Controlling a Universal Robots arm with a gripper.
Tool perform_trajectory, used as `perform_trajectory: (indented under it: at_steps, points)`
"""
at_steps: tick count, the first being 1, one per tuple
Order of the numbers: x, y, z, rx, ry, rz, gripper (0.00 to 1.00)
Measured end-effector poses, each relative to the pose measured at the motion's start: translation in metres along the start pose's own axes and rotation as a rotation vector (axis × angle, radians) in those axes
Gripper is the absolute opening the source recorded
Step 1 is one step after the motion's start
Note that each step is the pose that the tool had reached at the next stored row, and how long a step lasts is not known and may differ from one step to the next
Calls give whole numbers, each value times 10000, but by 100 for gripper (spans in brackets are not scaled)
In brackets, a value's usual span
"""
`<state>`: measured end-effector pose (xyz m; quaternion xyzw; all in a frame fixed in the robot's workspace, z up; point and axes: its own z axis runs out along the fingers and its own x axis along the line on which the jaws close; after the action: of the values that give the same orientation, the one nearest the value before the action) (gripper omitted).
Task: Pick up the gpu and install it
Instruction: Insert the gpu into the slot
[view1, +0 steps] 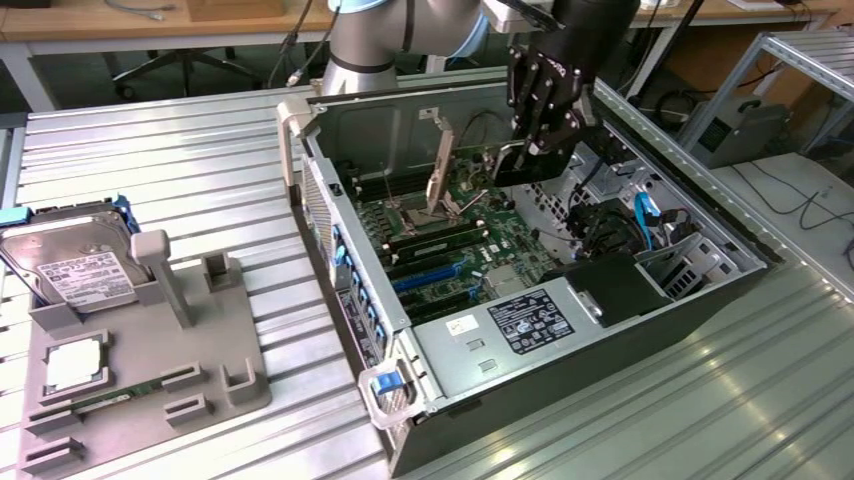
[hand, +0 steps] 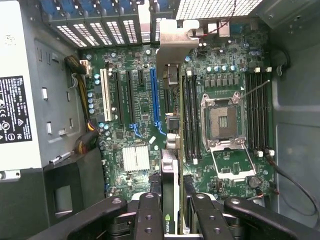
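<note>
We see the arm (view1: 387, 40) reaching down into the open computer case (view1: 400, 125), which lies on its side on the ribbed metal surface (view1: 160, 160). In the wrist view the jaws are clamped on the gpu (hand: 169, 185), one on each face, and the card shows edge-on between them. From the jaws it runs away across the motherboard (hand: 140, 112) to its silver end bracket (hand: 176, 47), which is held up over the board, still well short of the row of rear slot openings (hand: 95, 32) in the case wall.

The gpu is held upright on its long edge, just beside the long blue slot (hand: 154, 97) and between that slot and the black memory slots (hand: 190, 115) next to the bare processor socket (hand: 222, 117). Its lower edge is not seated in a slot but held above the board. In the exterior view the bracket (view1: 442, 160) rises upright over the board, beside the jaws.

A silver heatsink (hand: 136, 157) sits near the card, on the side away from the socket. The power supply (view1: 534, 320) (the box with the black and white label) fills the near end of the case.

Well apart from the case, toward the exterior view's left, a grey holder (view1: 214, 350) rests on the surface. It carries a hard drive (view1: 80, 270), a square processor (view1: 74, 362) and a green memory stick (view1: 100, 400).
</note>
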<state>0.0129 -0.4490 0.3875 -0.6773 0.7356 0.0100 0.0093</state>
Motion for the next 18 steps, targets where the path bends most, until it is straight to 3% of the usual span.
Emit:
perform_trajectory:
  at_steps: [18]
  points:
    - [11,20,333,-1,0,-50,27]
